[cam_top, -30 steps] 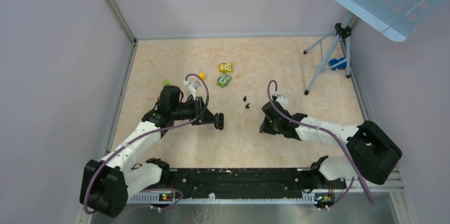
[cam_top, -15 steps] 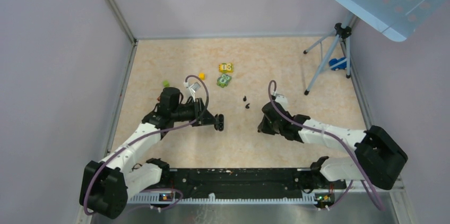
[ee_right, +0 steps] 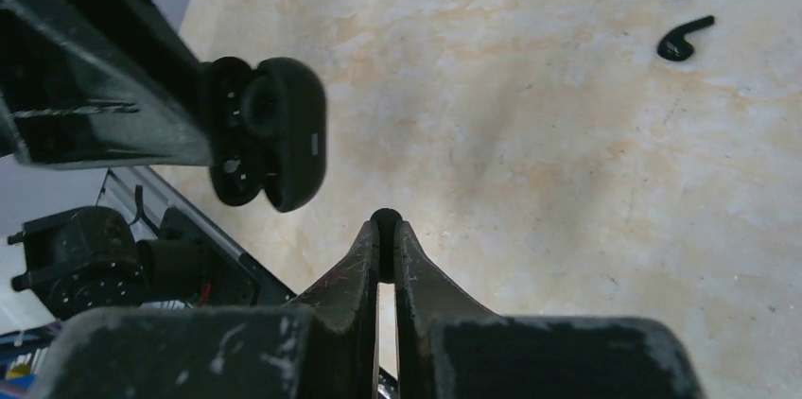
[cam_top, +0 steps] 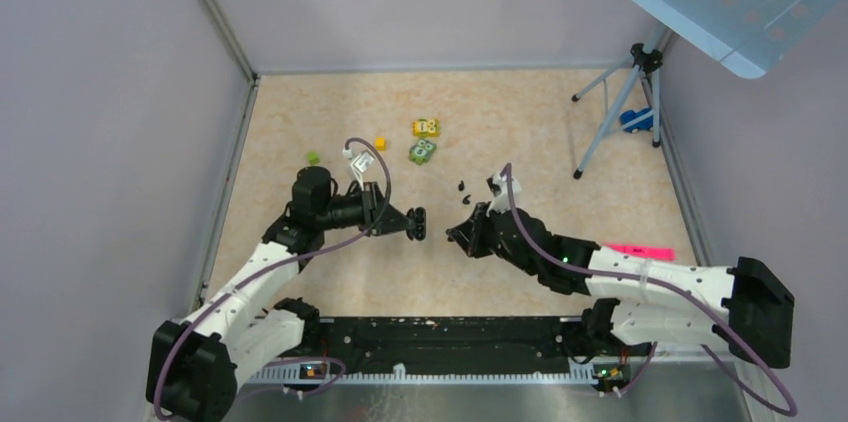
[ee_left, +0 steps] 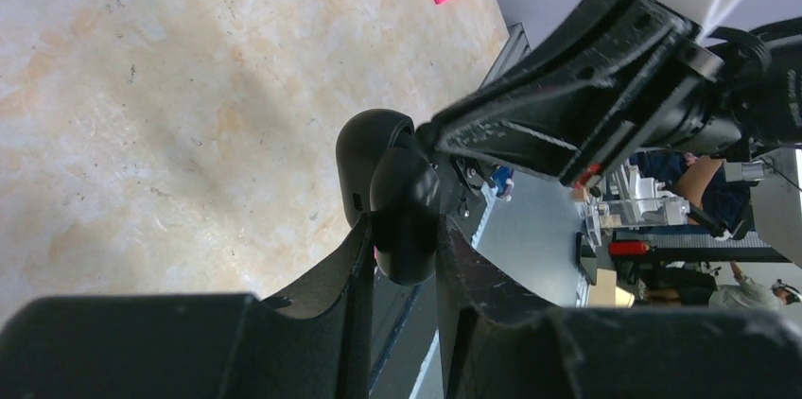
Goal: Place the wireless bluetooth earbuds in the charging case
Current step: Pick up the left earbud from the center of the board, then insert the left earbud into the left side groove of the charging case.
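Left end effector [ee_left: 405, 229] is clamping charging case [ee_right: 284, 134]; right end effector [ee_right: 383, 224], closed on a black earbud, is hovering just beside it, risking knocking it loose.

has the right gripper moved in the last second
Yes: the right gripper swung left, from right of the earbuds to just below them in the top view.
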Tool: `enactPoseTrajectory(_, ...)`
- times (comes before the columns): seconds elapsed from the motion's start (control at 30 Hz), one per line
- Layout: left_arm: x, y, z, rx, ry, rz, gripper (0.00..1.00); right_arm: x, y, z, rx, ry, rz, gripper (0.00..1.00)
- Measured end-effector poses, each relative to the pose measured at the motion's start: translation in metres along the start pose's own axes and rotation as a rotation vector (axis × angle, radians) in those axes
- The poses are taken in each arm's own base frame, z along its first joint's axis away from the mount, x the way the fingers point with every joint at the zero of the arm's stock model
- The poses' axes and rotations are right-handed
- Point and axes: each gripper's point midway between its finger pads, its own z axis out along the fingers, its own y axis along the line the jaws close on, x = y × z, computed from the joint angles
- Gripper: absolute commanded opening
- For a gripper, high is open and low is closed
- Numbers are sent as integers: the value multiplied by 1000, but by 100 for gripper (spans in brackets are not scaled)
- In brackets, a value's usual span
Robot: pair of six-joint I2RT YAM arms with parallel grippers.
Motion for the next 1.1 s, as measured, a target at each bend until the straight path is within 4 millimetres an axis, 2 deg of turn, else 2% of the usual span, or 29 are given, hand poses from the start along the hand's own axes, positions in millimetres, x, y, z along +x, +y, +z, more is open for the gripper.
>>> enactPoseTrajectory(0.13, 0, 2, 2, -2, 7, -12, 0, -4, 19, -2, -61, -24, -49, 0)
enactPoseTrajectory(0.47, -8, 7, 9, -26, 38, -59, 0, -11, 20, -5, -82, -37, -195, 0)
enactPoseTrajectory(0.7, 1, 16, 24, -34, 226, -222, 0, -9, 27, -18, -198, -32, -443, 0)
enactPoseTrajectory(0.93, 6, -2, 20, 1, 322, -247, 0, -5, 36, -44, -405, -93, -773, 0)
enactPoseTrajectory(1.1, 17, -7, 20, -6, 376, -254, 0, 0, 40, -43, -473, -96, -973, 0)
